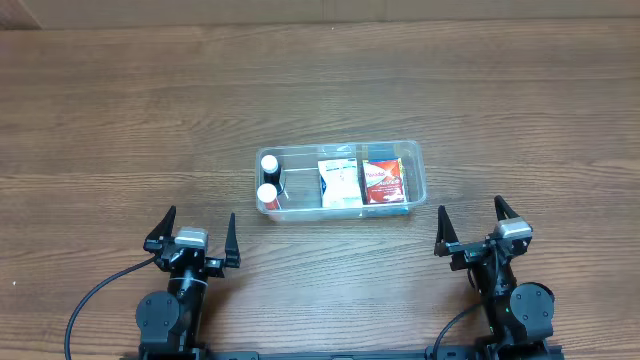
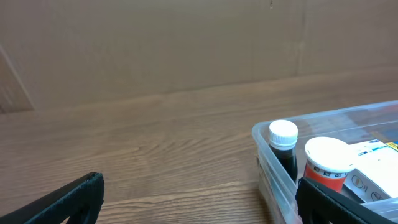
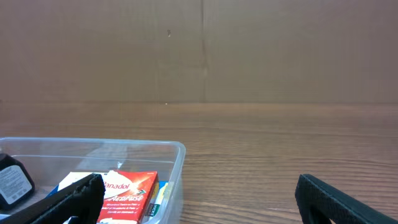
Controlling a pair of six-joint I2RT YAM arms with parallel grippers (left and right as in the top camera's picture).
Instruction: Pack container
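Note:
The clear plastic container point(image 1: 418, 165) sits mid-table. It holds two white-capped bottles point(image 1: 268, 163) point(image 1: 267, 194) at its left end, a white box point(image 1: 338, 183) in the middle and a red box point(image 1: 383, 182) at the right. My left gripper point(image 1: 196, 235) is open and empty, near the front edge, left of the container. My right gripper point(image 1: 470, 225) is open and empty, front right of it. The left wrist view shows the bottles point(image 2: 283, 134) point(image 2: 326, 158) and the container's corner point(image 2: 266, 155). The right wrist view shows the red box point(image 3: 127, 190) and the container's rim point(image 3: 177, 152).
Wooden table point(image 1: 120, 120) all round the container. A cardboard wall point(image 3: 199, 50) stands behind the table. A black cable point(image 1: 95, 295) runs from the left arm's base.

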